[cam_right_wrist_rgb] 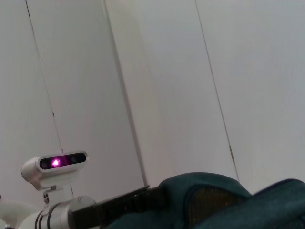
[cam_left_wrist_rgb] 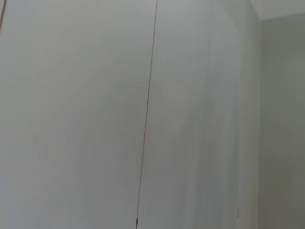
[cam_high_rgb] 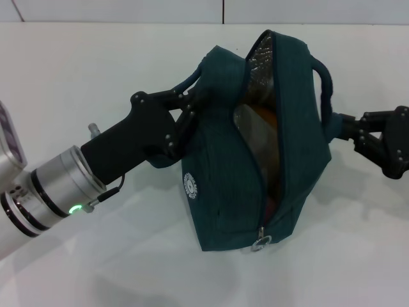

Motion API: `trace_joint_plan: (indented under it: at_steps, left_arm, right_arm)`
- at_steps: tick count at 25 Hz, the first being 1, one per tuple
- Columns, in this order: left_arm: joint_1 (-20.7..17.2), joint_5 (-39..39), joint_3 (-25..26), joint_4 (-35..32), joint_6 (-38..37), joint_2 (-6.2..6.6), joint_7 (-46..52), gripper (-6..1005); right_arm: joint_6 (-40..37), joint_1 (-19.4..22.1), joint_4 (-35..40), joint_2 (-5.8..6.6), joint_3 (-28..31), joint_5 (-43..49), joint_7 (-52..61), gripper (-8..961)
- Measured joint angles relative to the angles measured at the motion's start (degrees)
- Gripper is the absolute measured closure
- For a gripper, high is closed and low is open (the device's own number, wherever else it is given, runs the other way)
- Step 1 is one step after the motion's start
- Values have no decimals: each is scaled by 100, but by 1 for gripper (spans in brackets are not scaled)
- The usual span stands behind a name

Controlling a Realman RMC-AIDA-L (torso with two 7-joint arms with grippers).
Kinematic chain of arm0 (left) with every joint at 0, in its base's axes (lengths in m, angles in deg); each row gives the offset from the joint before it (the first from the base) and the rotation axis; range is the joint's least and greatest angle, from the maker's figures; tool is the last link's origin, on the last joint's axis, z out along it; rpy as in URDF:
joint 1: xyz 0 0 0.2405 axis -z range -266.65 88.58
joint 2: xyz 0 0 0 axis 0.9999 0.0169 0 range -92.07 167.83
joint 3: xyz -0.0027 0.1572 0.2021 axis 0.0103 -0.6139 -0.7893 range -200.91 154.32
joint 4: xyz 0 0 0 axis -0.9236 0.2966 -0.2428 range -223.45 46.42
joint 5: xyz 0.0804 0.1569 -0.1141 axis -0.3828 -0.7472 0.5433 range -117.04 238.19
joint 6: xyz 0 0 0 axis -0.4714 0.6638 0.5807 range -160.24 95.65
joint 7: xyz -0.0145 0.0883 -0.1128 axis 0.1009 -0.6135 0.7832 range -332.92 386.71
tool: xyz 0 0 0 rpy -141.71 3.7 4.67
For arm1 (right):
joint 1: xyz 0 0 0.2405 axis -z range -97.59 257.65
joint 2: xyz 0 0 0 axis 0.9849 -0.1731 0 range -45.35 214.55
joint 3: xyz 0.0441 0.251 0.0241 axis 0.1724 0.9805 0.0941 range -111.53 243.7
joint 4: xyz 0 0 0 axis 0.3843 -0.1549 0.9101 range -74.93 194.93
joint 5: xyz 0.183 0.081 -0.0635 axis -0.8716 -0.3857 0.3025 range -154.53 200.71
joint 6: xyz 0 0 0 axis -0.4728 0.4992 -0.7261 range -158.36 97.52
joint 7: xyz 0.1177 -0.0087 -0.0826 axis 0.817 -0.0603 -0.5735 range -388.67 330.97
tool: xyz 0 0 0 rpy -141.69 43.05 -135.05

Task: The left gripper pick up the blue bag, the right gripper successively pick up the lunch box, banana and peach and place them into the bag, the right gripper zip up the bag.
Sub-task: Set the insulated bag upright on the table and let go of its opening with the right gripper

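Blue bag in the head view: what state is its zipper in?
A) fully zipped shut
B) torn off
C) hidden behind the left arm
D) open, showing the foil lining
D: the blue bag gapes along its top, silver lining and contents visible inside, with the zipper pull at the near end.

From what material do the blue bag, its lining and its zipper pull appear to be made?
The blue bag looks like matte woven fabric: a fine weave shows and the sides sag softly. Its lining appears to be crinkled silver foil, since it glints and wrinkles. The zipper pull seems to be shiny metal, a small grey ring. The left gripper holds the bag by one handle.
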Motion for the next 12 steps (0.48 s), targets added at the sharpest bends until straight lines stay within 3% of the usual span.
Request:
trace_joint_plan:
  at_steps: [5,10,12]
  left_arm:
    - [-1,-31,-1,37,0,-2,-14,962]
    - [-7,-42,-1,46,0,-2,-29,963]
    - [-8,-43,-1,47,-1,-2,-30,963]
  right_arm:
    - [-65,19,-5,-41,13,5,-10,875]
    - [-281,72,-23,6,21,-5,-27,651]
    - [-394,129,-14,-2,141,-12,-41,610]
